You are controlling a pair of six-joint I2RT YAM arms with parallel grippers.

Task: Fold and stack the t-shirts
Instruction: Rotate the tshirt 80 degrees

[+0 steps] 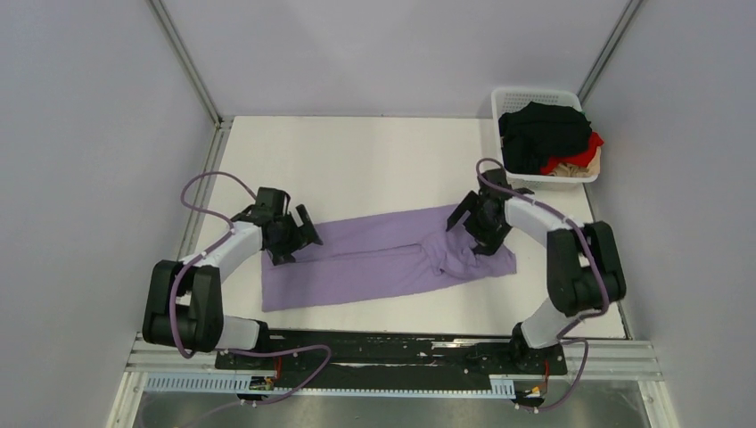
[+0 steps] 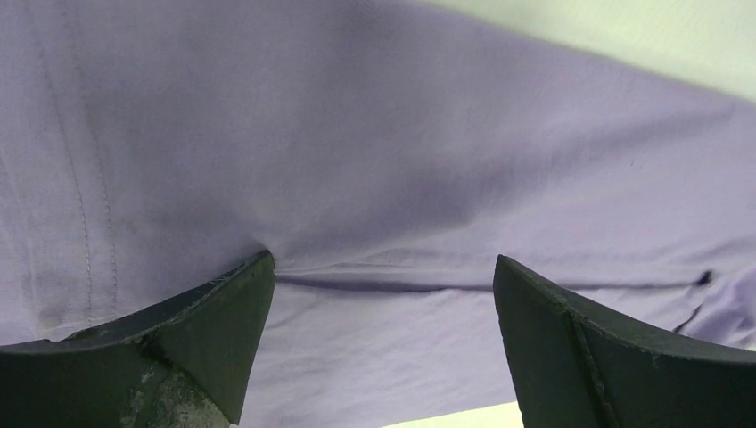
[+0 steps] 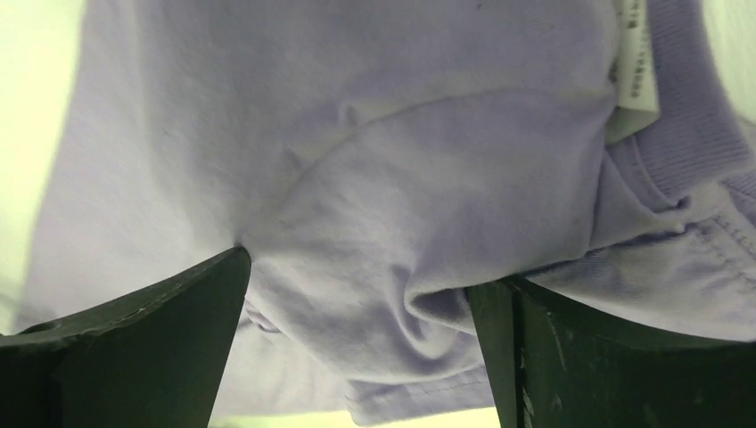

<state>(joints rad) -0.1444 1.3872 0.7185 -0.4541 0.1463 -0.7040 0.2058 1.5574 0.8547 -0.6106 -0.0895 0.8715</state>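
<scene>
So the flat white table top (image 1: 374, 160) takes up most of the overhead view. Laid across the middle of it is the light purple short-sleeved cotton t-shirt (image 1: 374, 259), folded in lengthwise into one long band that runs left to right. The two folded edges meet in a line down the centre, and the collar end is bunched up on the right.

In the far right corner sits the white plastic lattice basket (image 1: 535, 94), well apart from the purple one. It has a black shirt (image 1: 544, 129) heaped on top, with a bit of red cloth (image 1: 590, 147) and beige cloth (image 1: 563, 167) poking out at the near side.

The left gripper (image 2: 383, 276) is down at the left end of the band, jaws spread wide and clamping nothing. Its fingertips are right at the cloth where the centre fold line runs between them.

The right gripper (image 3: 357, 267) is over the collar end, also spread wide. A rumpled hump of purple fabric sits between the fingers, not pinched.

Near the ribbed neckband there's a small white sewn-in label (image 3: 635, 62). It has some printing, but it's too blurry to read.
</scene>
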